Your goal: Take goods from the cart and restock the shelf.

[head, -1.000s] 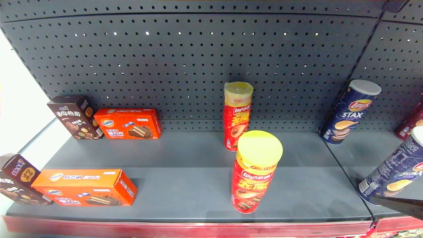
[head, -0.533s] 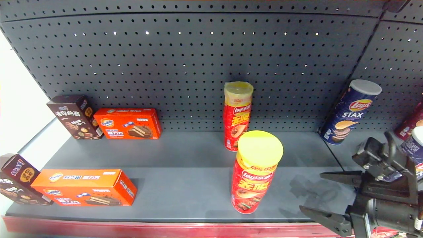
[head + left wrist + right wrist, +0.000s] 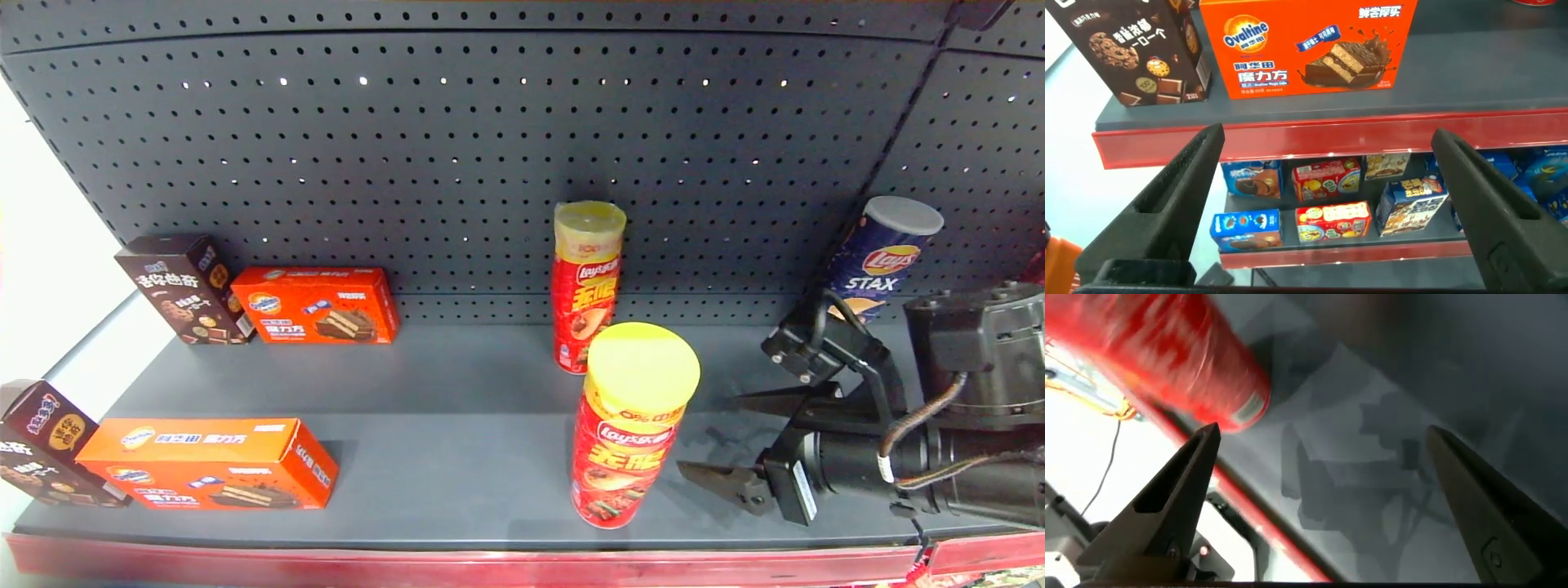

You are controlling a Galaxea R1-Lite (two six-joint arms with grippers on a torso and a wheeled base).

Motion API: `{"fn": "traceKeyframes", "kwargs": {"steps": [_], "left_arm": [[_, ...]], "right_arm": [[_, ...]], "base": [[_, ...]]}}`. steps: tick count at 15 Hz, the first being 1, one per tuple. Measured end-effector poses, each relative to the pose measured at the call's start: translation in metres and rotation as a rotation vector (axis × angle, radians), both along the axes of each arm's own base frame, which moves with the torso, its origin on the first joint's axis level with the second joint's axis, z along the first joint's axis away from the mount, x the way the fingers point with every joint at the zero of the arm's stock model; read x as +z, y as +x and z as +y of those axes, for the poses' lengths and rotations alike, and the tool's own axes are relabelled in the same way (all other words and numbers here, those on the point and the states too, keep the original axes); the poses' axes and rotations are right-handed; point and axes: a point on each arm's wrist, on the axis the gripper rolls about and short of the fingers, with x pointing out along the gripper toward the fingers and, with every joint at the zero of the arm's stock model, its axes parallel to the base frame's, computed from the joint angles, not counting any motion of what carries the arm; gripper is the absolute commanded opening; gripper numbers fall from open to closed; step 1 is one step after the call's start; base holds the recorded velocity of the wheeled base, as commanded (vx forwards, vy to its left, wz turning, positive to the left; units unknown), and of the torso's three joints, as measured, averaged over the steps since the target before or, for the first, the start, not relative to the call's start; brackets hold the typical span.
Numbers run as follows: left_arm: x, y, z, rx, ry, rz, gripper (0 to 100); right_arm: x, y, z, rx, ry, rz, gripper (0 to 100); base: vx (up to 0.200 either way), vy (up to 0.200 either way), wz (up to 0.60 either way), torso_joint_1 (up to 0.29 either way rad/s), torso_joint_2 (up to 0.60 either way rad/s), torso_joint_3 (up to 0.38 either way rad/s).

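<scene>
Two red chip cans with yellow lids stand upright on the grey shelf [image 3: 457, 457], one near the front [image 3: 633, 425] and one at the back [image 3: 586, 286]. My right gripper [image 3: 727, 437] hovers open and empty over the shelf, just right of the front can and apart from it. In the right wrist view the red can [image 3: 1167, 359] lies off to one side of the open right gripper [image 3: 1321, 431]. My left gripper [image 3: 1327, 135] is open and empty, below the shelf's red front edge [image 3: 1315, 143], facing an orange wafer box [image 3: 1306, 45].
A blue chip can [image 3: 878, 253] stands at the back right, partly behind my right arm. Brown cookie boxes [image 3: 184, 286] and orange boxes [image 3: 318, 304] sit on the left of the shelf. A lower shelf holds several small boxes [image 3: 1327, 220]. A perforated back panel [image 3: 457, 163] closes the rear.
My right arm has come in from the lower right, moving left over the shelf toward the front red can. It now hides the front blue can.
</scene>
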Motion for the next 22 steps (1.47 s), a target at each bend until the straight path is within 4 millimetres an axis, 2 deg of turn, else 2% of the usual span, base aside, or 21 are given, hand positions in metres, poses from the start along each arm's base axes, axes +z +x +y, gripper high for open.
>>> {"fn": "traceKeyframes", "kwargs": {"steps": [3, 7, 11, 14, 22], "left_arm": [[0.000, 0.000, 0.000, 0.000, -0.001, 0.000, 100], [0.000, 0.000, 0.000, 0.000, -0.001, 0.000, 100], [0.000, 0.000, 0.000, 0.001, -0.002, 0.001, 100], [0.000, 0.000, 0.000, 0.001, -0.001, 0.000, 100], [0.000, 0.000, 0.000, 0.003, -0.002, 0.001, 100]], "right_arm": [[-0.001, 0.013, 0.011, 0.000, -0.004, -0.005, 100], [-0.005, 0.019, 0.020, 0.012, -0.014, 0.007, 100], [-0.010, 0.016, 0.017, 0.008, -0.025, 0.023, 100], [-0.012, 0.007, 0.010, 0.008, -0.028, 0.028, 100], [-0.003, 0.009, 0.018, 0.030, -0.008, -0.001, 100]], "base": [[0.000, 0.000, 0.00, 0.000, 0.00, 0.000], [0.000, 0.000, 0.00, 0.000, 0.00, 0.000], [0.000, 0.000, 0.00, 0.000, 0.00, 0.000], [0.000, 0.000, 0.00, 0.000, 0.00, 0.000], [0.000, 0.000, 0.00, 0.000, 0.00, 0.000]]}}
